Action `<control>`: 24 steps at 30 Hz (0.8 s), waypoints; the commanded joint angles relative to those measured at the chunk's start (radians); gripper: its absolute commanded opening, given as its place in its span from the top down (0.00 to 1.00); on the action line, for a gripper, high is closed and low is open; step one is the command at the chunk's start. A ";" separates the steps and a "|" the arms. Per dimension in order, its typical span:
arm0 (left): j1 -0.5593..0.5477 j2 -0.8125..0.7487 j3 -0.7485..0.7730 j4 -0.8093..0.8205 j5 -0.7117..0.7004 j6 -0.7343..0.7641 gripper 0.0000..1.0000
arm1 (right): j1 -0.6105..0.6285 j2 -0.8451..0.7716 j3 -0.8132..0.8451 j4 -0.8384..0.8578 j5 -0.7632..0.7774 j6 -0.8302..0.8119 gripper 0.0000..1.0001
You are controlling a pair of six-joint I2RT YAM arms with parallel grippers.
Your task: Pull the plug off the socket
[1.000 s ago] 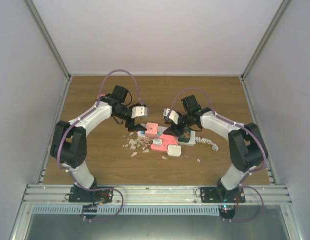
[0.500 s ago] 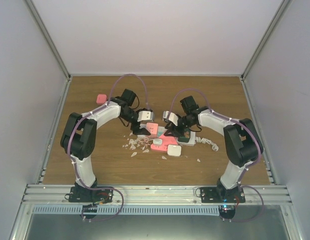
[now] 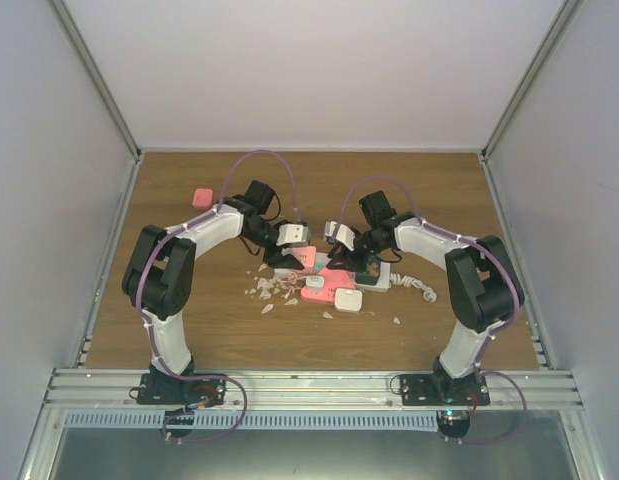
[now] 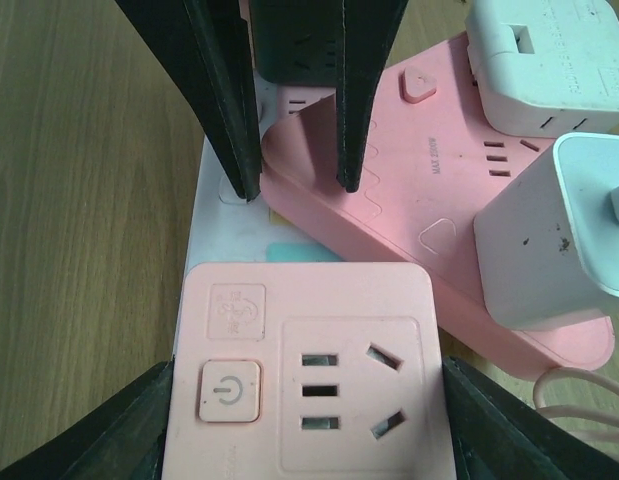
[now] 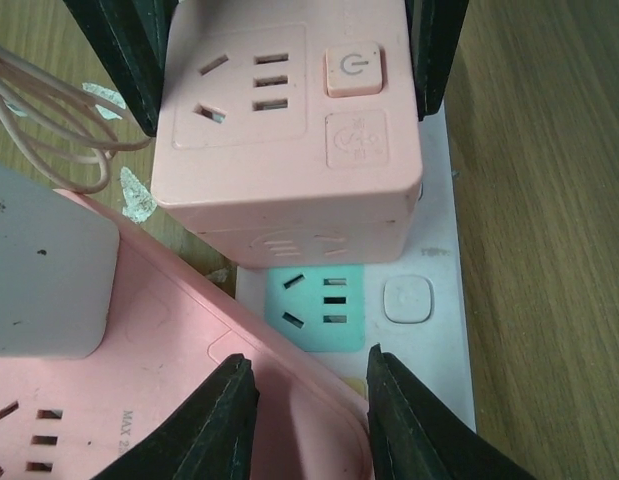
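Your plug, the pink cube-shaped plastic adapter point(image 4: 309, 370) with a power button and outlet slots on top, sits plugged into the long white rectangular power strip point(image 5: 444, 350). The strip lies near the middle of the brown wooden counter point(image 3: 189, 300), and the cube stands just beside its pale green outlet face point(image 5: 324, 305). You can see the left gripper point(image 4: 309, 365) straddling the cube, its black fingers point(image 4: 139, 430) clenched against two opposite sides. A long flat pink power strip point(image 4: 409, 190) lies aslant across the white one, carrying two white square chargers point(image 4: 559, 240). The right gripper point(image 5: 311, 360) stands just beside the cube, facing the left one, its fingers point(image 5: 204, 430) parted and gripping nothing, one tip over the white strip and the other over the pink one. Pale scraps point(image 3: 269, 292) litter the counter near the strips, and a small pink block point(image 3: 201, 196) lies well apart at the far left.
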 commanded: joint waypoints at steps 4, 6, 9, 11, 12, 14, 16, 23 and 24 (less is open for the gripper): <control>0.010 -0.056 0.030 0.029 0.159 -0.041 0.67 | -0.005 0.054 -0.049 0.015 0.143 -0.051 0.68; 0.019 -0.056 0.047 0.008 0.185 -0.036 0.69 | -0.003 0.054 -0.051 0.018 0.150 -0.054 0.68; 0.025 -0.068 0.046 0.010 0.190 -0.025 0.71 | 0.002 0.050 -0.060 0.028 0.166 -0.057 0.68; 0.026 -0.087 0.029 0.031 0.176 -0.018 0.73 | 0.010 0.045 -0.071 0.038 0.183 -0.061 0.68; 0.026 -0.096 0.015 0.044 0.171 -0.019 0.73 | 0.014 0.042 -0.076 0.044 0.193 -0.064 0.68; 0.025 -0.111 0.009 0.059 0.169 -0.022 0.74 | 0.021 0.041 -0.083 0.050 0.206 -0.067 0.68; 0.025 -0.111 0.020 0.040 0.173 -0.022 0.75 | 0.022 0.041 -0.085 0.054 0.210 -0.068 0.68; 0.039 -0.113 0.043 0.004 0.163 -0.009 0.77 | 0.023 0.029 -0.084 0.052 0.203 -0.067 0.68; 0.045 -0.115 0.045 0.000 0.163 -0.009 0.77 | 0.023 0.025 -0.084 0.053 0.199 -0.065 0.67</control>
